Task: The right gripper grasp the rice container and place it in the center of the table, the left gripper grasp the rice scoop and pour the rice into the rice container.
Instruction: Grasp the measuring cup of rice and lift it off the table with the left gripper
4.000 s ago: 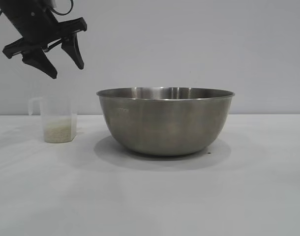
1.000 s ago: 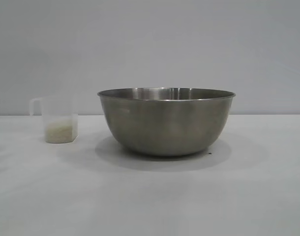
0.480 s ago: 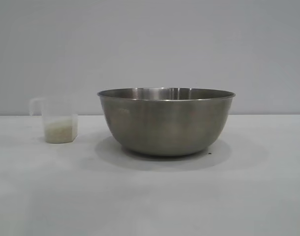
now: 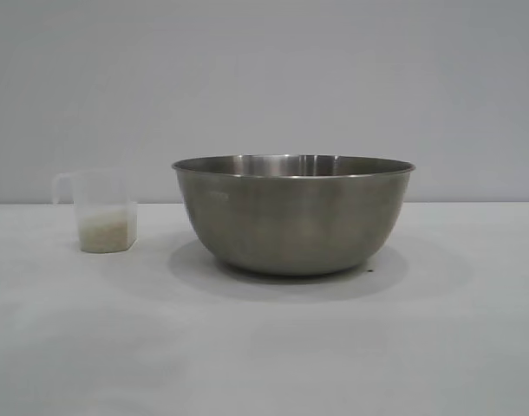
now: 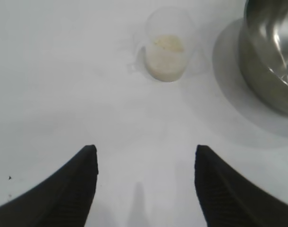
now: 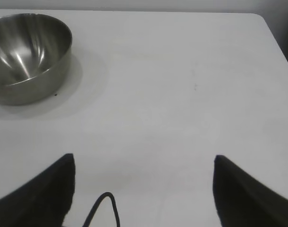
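Note:
The steel rice container [image 4: 292, 212] stands in the middle of the white table [image 4: 264, 347]; it also shows in both wrist views [image 5: 271, 52] [image 6: 28, 52]. To its left stands the clear rice scoop [image 4: 102, 211], upright, with white rice [image 4: 104, 234] in its bottom. Neither arm appears in the exterior view. In the left wrist view my left gripper [image 5: 145, 153] hangs open above bare table, well short of the rice scoop [image 5: 165, 45]. My right gripper [image 6: 143, 161] is open too, over bare table far from the rice container. Nothing is between either pair of fingers.
A thin black cable loop [image 6: 106, 203] hangs between the right gripper's fingers in its wrist view. The table's far corner and a dark edge [image 6: 281, 28] show at that view's upper right.
Over the last second nothing has visibly moved. Four seconds ago the left gripper hung open above the rice scoop in the exterior view; it has since left that view.

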Robot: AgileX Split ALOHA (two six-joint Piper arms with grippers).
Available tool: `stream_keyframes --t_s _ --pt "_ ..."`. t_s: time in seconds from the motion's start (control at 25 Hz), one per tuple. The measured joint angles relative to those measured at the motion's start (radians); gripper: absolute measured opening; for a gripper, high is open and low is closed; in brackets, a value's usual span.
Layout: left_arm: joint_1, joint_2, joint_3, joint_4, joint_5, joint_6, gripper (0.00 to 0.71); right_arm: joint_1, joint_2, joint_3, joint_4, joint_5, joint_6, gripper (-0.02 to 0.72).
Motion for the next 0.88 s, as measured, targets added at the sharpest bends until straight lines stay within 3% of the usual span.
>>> stream_keyframes --t_s 0.16,0.36,0.64,0.88 --pt "-0.034 0.000 0.069 -0.011 -0.141 -0.005 0.432 0.000 0.000 0.000 0.000 0.000 0.000 0.549" --pt "-0.036 0.028 0.134 -0.012 -0.333 -0.025 0.432 0.000 0.000 0.000 0.000 0.000 0.000 0.549" --pt "-0.036 0.247 0.168 0.160 -0.581 -0.140 0.432 0.000 0.000 0.000 0.000 0.000 0.000 0.549" --pt "-0.036 0.463 0.168 0.196 -0.864 -0.172 0.432 0.000 0.000 0.000 0.000 0.000 0.000 0.549"
